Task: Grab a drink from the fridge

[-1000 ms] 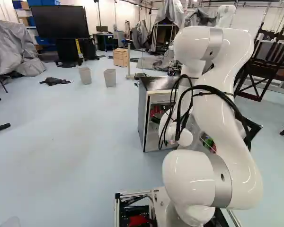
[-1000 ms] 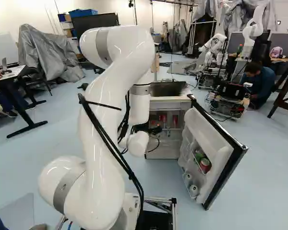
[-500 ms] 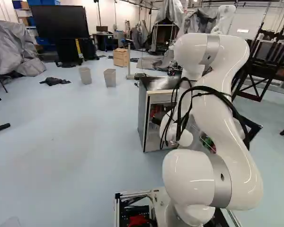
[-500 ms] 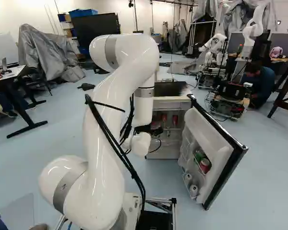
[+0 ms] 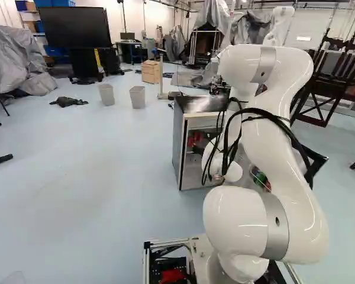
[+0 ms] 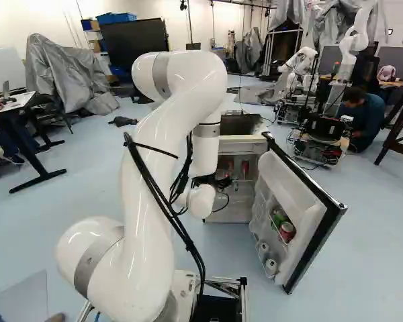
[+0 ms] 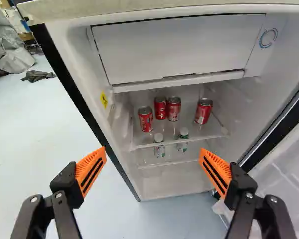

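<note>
Your fingers (image 6: 223,182), partly masked by the arm (image 6: 205,151) in the right base view, stand wide apart and empty before the open fridge (image 7: 84,64), whose upper shelf (image 7: 207,138) bears four red cans (image 7: 145,120), its front edge partly hiding two bottles (image 7: 182,146) below.

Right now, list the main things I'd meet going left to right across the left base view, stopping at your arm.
Grey sheeting → dark cloth → bin → second bin → wooden box → fridge → my arm.
</note>
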Robot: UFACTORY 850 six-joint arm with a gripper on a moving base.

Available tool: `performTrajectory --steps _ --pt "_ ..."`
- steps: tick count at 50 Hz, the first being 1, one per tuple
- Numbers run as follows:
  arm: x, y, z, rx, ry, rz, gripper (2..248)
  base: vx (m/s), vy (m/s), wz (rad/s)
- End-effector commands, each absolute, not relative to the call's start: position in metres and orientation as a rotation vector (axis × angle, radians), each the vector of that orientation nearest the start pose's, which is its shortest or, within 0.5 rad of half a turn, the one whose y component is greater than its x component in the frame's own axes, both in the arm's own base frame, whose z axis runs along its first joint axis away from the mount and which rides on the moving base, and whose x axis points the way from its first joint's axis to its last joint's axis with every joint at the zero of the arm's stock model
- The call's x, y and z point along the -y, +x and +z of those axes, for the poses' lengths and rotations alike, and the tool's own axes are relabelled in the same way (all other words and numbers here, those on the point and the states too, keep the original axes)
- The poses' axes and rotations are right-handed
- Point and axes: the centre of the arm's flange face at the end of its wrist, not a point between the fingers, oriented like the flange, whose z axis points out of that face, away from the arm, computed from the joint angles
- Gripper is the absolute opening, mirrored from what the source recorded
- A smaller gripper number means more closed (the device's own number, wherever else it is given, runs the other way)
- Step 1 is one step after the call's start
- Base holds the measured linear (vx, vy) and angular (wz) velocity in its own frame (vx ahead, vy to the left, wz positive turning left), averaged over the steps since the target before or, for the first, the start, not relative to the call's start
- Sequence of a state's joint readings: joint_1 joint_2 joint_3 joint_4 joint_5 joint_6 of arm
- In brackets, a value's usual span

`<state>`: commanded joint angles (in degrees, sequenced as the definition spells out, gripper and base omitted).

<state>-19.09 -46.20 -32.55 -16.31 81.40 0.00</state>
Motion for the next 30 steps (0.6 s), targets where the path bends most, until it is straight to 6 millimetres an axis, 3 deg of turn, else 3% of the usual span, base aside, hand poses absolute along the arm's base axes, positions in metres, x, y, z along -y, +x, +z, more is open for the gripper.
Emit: performTrajectory --steps 30 --pt "0.125 0.403 0.148 -0.111 -2.544 -1.772 247 0.0 0.0 0.0"
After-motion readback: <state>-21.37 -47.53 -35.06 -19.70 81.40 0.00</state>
